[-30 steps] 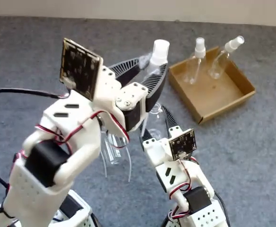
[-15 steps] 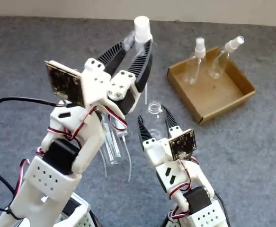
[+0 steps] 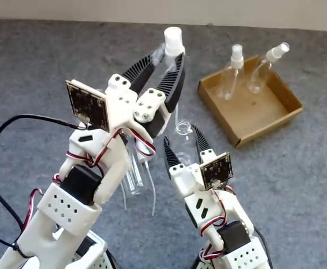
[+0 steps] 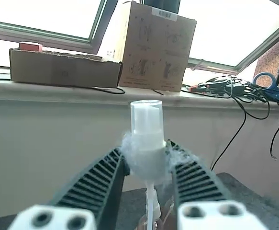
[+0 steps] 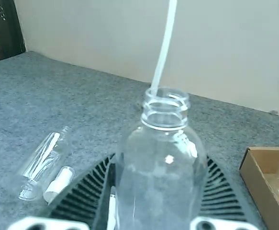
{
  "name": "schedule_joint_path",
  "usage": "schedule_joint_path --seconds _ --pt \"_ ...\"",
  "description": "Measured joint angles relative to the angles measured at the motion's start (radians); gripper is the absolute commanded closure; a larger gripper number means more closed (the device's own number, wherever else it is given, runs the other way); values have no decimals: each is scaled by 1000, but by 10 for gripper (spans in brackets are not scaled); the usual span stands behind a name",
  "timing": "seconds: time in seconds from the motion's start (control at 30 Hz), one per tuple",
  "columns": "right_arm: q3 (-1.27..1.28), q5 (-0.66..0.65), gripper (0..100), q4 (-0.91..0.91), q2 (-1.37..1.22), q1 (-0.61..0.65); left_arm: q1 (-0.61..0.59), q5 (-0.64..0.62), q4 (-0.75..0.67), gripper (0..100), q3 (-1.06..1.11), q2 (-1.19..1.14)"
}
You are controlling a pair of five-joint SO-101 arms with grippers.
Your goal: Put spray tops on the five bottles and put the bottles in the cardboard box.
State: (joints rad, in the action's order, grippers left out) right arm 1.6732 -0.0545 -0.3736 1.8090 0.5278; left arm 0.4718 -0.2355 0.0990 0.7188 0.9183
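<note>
Between the left jaws, high view: the left gripper (image 3: 166, 56) is clamped on a spray top (image 3: 173, 38). The white head sticks out past the fingertips, raised above the right jaws.
Right gripper, high view: the right gripper (image 3: 181, 135) is closed around a clear bottle (image 3: 183, 128). The bottle stands upright with its open mouth just beyond the fingertips.
Cardboard box, high view: the cardboard box (image 3: 267, 130) lies well off to one side of the right jaws, and two capped bottles (image 3: 229, 75) lean inside it.
Spray top, left wrist view: the spray top (image 4: 147, 139) is pinched at its collar in the left gripper (image 4: 148, 158). The thin dip tube (image 4: 151, 206) hangs down between the jaws.
Bottle, right wrist view: the right gripper (image 5: 161, 163) squeezes the bottle (image 5: 164, 112) at its wide body, with the neck free above the jaws. The dip tube (image 5: 163, 43) comes down to the far rim of the mouth, and I cannot tell whether its tip is inside.
Spare, right wrist view: a spare bottle (image 5: 41, 165) lies on its side beside the jaws.
Handling: the bottle looks empty, so it is probably light, hard and slick, and it would tip easily if let go. It is best held round the body. The tube looks bendy, so the top is best held by the collar, never by the tube.
</note>
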Motion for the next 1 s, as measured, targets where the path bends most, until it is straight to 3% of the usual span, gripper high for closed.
schedule_joint_path --seconds 1.0 --pt "0 0 826 0 0 0 51 0 -28 995 11 87"
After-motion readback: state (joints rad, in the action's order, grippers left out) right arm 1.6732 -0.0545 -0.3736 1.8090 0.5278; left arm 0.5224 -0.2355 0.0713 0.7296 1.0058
